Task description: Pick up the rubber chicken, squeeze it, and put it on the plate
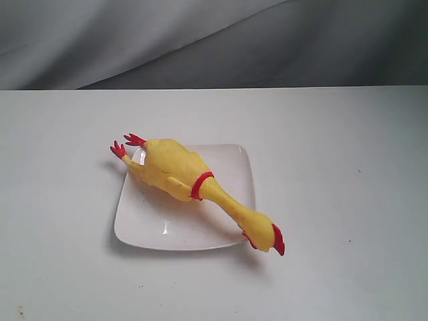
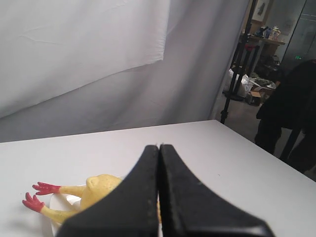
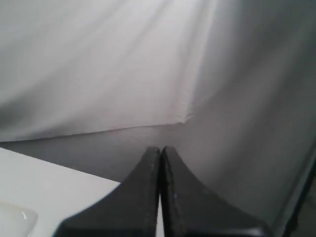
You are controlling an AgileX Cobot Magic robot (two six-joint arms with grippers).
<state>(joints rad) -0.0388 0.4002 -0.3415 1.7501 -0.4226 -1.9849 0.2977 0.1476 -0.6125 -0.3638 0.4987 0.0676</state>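
chicken look: you've got a long yellow rubber chicken (image 1: 194, 184), plump body, thin neck, red ring at the neck base, red feet, red comb and wattle
chicken position: lies diagonally across the plate (image 1: 154, 221), body on the far-left part of it, neck running to the near-right
chicken overhang: feet stick out past the plate's far-left corner, head hangs past the near-right edge over the table (image 1: 334, 200)
plate: white, glossy, square with rounded corners, flat on the table, near-left part bare
left gripper (image 2: 159, 148): fingers pressed together, tips meeting, nothing between them; your wrist cam shows it up in the air with the chicken's feet and rump below and beyond, no contact
right gripper (image 3: 161, 149): fingers together too, holding nothing; its cam looks mostly at the grey backdrop cloth (image 3: 98, 74), one plate corner at the frame's edge
exterior cam: you won't find either gripper in that shot
contact: chicken touches only the plate, possibly the table at the head, can't tell
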